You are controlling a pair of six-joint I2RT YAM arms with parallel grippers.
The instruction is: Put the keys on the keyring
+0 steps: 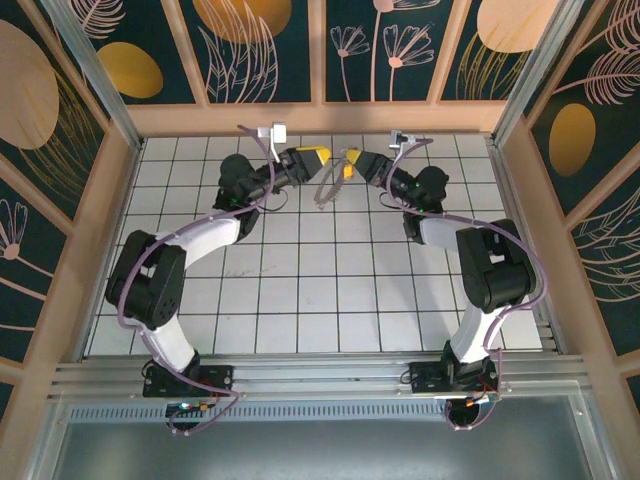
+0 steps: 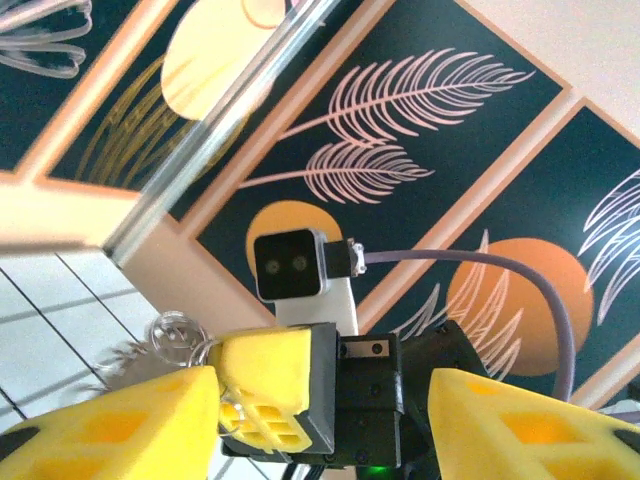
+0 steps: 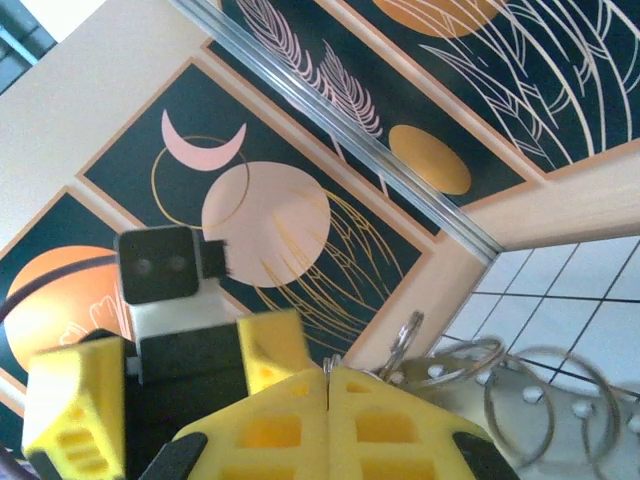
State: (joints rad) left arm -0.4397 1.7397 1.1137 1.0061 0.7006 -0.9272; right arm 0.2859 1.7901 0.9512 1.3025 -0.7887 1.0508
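My two grippers meet above the far middle of the table. In the right wrist view my right gripper (image 3: 330,375) is shut, and a thin silvery loop of the keyring (image 3: 545,385) is pinched between its yellow pads. The rest of the keyring (image 1: 328,190) hangs below the fingers. My left gripper (image 2: 320,400) is open, its yellow fingers (image 2: 110,430) standing either side of the right gripper's tip. A ring loop (image 2: 172,338) shows just beyond that tip. I cannot tell the keys apart from the yellow fingertips.
White tiled table (image 1: 300,290) inside a wooden frame with dark patterned panels (image 1: 250,45) behind and at both sides. An aluminium rail (image 1: 320,375) runs along the near edge by the arm bases. Both arms reach to the far middle.
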